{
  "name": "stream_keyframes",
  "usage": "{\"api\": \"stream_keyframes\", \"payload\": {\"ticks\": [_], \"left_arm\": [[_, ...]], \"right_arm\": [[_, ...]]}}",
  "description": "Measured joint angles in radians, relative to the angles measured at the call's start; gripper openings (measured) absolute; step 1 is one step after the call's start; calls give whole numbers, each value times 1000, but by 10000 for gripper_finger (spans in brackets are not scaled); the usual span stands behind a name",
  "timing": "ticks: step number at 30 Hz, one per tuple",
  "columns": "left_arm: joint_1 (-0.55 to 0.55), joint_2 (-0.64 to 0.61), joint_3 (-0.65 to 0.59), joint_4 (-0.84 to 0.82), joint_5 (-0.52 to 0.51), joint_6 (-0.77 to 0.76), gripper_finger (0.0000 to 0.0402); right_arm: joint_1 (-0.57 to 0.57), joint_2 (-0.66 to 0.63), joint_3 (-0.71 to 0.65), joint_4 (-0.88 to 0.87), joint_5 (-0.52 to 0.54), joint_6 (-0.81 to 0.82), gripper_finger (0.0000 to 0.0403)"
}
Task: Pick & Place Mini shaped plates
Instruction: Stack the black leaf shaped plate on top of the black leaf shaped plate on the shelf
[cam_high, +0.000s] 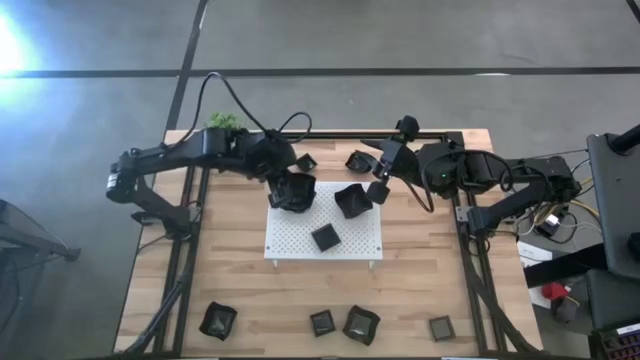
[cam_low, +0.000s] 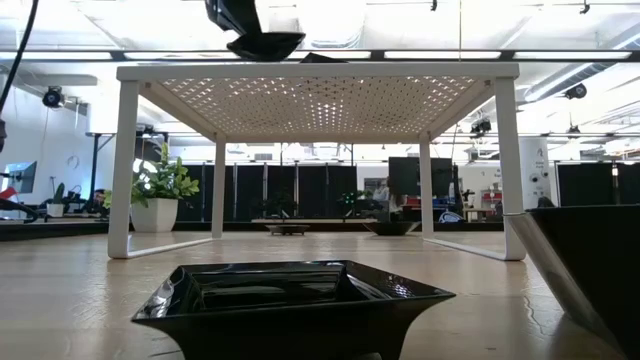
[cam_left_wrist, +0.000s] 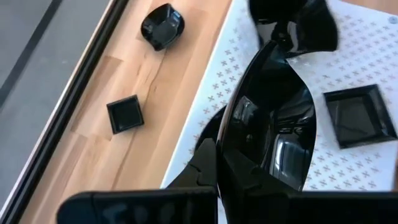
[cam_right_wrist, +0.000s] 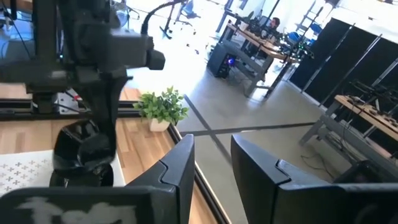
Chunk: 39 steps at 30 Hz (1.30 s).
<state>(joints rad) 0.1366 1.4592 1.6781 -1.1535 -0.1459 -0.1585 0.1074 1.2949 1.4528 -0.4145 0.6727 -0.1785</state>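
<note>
My left gripper (cam_high: 292, 192) hangs over the far left corner of the white perforated board (cam_high: 300, 240), shut on a glossy black mini plate (cam_left_wrist: 273, 118). In the low view this plate (cam_low: 266, 45) shows above the board's top. My right gripper (cam_right_wrist: 214, 171) stands open near the board's far right corner with nothing between its fingers. On the board lie a square plate (cam_high: 325, 237) and a larger plate (cam_high: 352, 200) close to the right fingertips. Two plates (cam_high: 306, 162) (cam_high: 360, 160) rest on the wood beyond the board, and several (cam_high: 322, 322) lie along the near edge. My left gripper pinches the plate's rim (cam_left_wrist: 261, 168) between its two fingers, which slant down from the table's left. The plate is roughly level, stretches away from the fingers and is lifted clear of the board.
A small green plant (cam_high: 225, 120) stands at the far left corner of the table. The board stands on white legs (cam_low: 120, 170), with open room under it. One plate (cam_low: 290, 300) lies close to the low camera, another (cam_low: 590, 270) to its right. Bare wood lies between the board and the near plates.
</note>
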Motion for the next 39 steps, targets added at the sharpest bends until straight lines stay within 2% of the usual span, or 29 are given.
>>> {"api": "stream_keyframes", "payload": {"ticks": [12, 27, 34, 39], "left_arm": [[12, 27, -145, 81, 44, 18, 0], [20, 33, -175, 95, 67, 32, 2], [20, 35, -179, 103, 70, 37, 13], [20, 35, -179, 103, 71, 53, 35]], "right_arm": [[0, 0, 0, 0, 0, 14, 98], [0, 0, 0, 0, 0, 12, 96], [0, 0, 0, 0, 1, 11, 96], [0, 0, 0, 0, 1, 13, 99]]}}
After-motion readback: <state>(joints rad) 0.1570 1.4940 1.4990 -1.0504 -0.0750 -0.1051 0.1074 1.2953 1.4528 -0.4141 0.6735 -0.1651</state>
